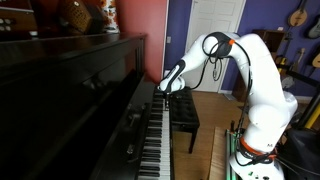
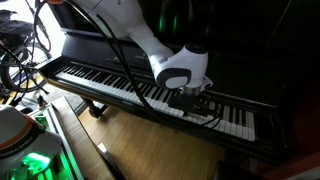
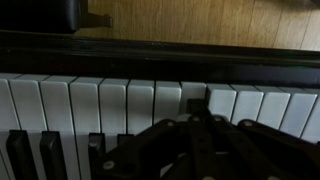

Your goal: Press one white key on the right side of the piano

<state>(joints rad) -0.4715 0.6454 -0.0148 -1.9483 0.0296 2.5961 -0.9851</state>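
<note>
The glossy black upright piano (image 1: 85, 85) shows in both exterior views, with its long row of white and black keys (image 2: 100, 80). My gripper (image 2: 190, 101) is down on the keys towards one end of the keyboard (image 1: 165, 90). In the wrist view the fingers (image 3: 197, 108) are pressed together into one dark tip. The tip rests on a white key (image 3: 194, 92) that sits lower and darker than the white keys beside it (image 3: 140, 100). Nothing is held between the fingers.
The black bench (image 1: 183, 110) stands in front of the piano on the wooden floor (image 2: 130, 150). The piano's dark front rail (image 3: 150, 50) runs just beyond the keys. Guitars (image 1: 298, 15) hang on the far wall. Cables and equipment (image 2: 15, 60) lie beside the keyboard's end.
</note>
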